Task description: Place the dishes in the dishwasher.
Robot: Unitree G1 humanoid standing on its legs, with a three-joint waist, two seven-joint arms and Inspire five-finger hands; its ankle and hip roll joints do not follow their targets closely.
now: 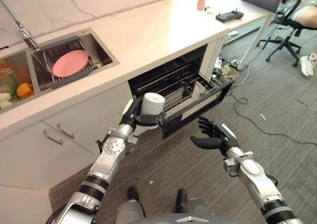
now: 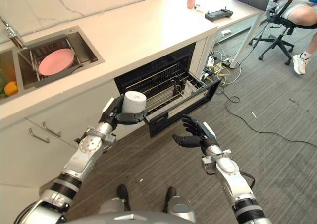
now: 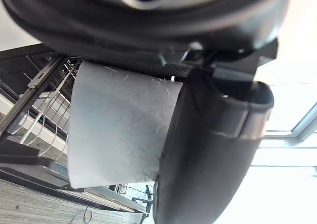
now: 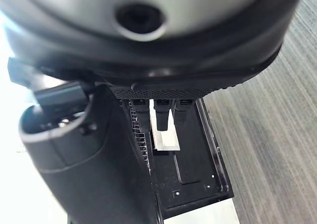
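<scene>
Nearest the robot, the right hand (image 1: 214, 136) hangs over the grey carpet (image 1: 277, 149) with its fingers spread and relaxed, grasping nothing, just in front of the pulled-out dishwasher rack (image 1: 190, 92). A little further, the left hand (image 1: 137, 114) is wrapped round a pale grey cup (image 1: 152, 104), thumb and fingers curled against its side; the cup is held upside down in the air at the near left corner of the rack, just above the open dishwasher (image 1: 168, 80) front. The wire rack sticks out of the dark dishwasher opening under the counter (image 1: 148, 30). Further back, set into the counter, the sink (image 1: 101, 55) holds a pink plate (image 1: 70, 63) lying on a wire drainer, with vegetables (image 1: 20, 91) in the neighbouring basin. At the far end, a person (image 1: 304, 11) sits on an office chair (image 1: 287, 28).
</scene>
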